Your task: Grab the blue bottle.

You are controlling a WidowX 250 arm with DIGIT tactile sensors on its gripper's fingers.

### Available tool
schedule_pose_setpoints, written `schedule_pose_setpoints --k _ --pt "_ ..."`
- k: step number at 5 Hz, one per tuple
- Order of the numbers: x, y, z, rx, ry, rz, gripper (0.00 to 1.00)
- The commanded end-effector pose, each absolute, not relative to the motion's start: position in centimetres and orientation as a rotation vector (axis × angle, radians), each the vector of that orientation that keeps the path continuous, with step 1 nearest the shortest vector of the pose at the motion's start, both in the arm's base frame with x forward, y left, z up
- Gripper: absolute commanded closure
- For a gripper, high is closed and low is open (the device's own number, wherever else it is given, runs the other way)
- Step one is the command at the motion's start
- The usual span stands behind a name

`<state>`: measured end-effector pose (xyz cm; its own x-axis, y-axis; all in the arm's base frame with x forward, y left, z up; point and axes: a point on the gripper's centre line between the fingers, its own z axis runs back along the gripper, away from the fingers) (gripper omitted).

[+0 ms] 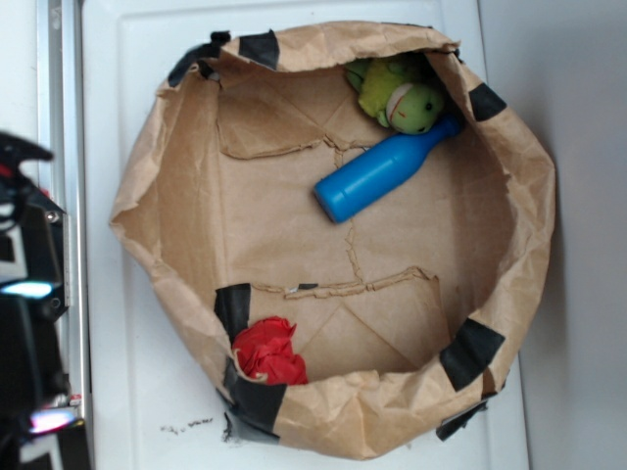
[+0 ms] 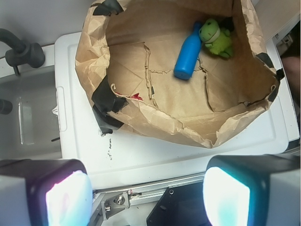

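Gripper (image 2: 148, 193) spread wide and empty, well outside the paper bag (image 1: 147, 211), since the blue bottle (image 1: 382, 173) lies on its side inside the bag, neck touching the green plush toy (image 1: 404, 96).

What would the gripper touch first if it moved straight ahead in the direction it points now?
Probably the white lid just before the paper bag, not the blue bottle. The gripper is open and points down short of the bag's near wall. Depth is hard to judge, so this is uncertain.
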<state>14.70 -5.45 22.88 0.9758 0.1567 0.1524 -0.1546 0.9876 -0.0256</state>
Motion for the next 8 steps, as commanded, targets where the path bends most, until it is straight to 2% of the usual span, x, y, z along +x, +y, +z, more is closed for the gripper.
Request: schedule_pose_setpoints --k 1,2,3,4,8 --pt "22.3 -2.4 21.5 0.012 -0.257 0.183 0.0" --pt "26.1 -1.2 20.5 0.004 -0.271 0.24 0.0" --pt "29.3 0.4 17.9 -0.036 -0.31 0.43 0.0" --pt "29.6 1.3 15.6 -0.024 -0.291 0.653 0.0" --pt "29.6 1.3 15.6 -0.024 -0.291 0.653 0.0"
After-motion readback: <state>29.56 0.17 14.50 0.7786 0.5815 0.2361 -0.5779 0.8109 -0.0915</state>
